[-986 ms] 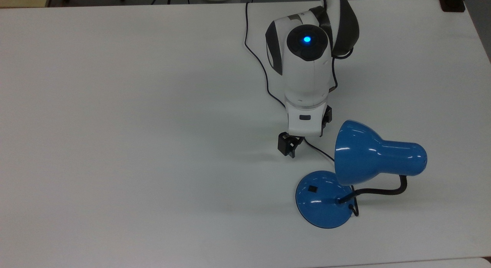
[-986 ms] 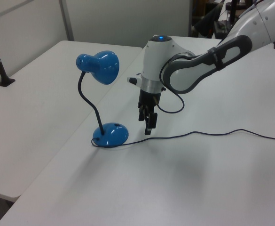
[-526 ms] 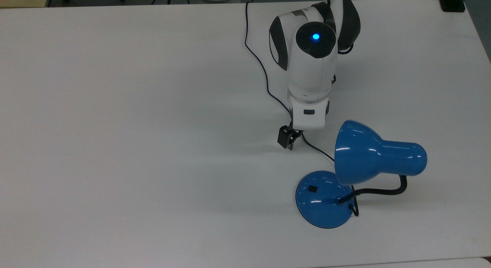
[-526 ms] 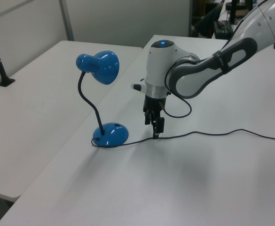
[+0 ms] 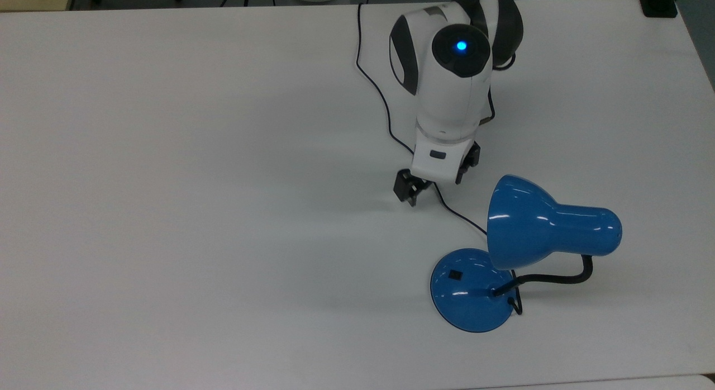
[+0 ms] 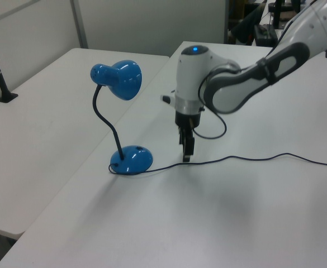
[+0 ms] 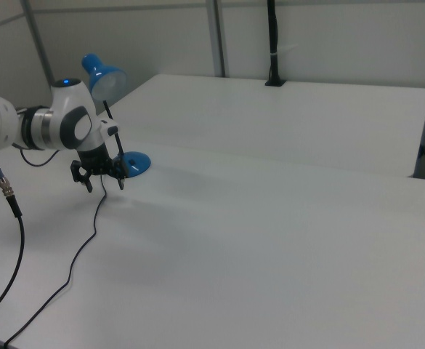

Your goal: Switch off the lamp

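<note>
Part of the lamp (image 7: 103,76) base and neck hidden behind the arm (image 7: 59,123).

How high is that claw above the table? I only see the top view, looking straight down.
Observer: In the left view the gripper hangs low, its fingertips close to the table, right by the black cord. I cannot tell whether they touch it.
Operator: And the blue shade, is it up high?
Observer: Yes. The left view shows the neck rising in a curve from the base and holding the shade well above the level of the fingertips.
</note>
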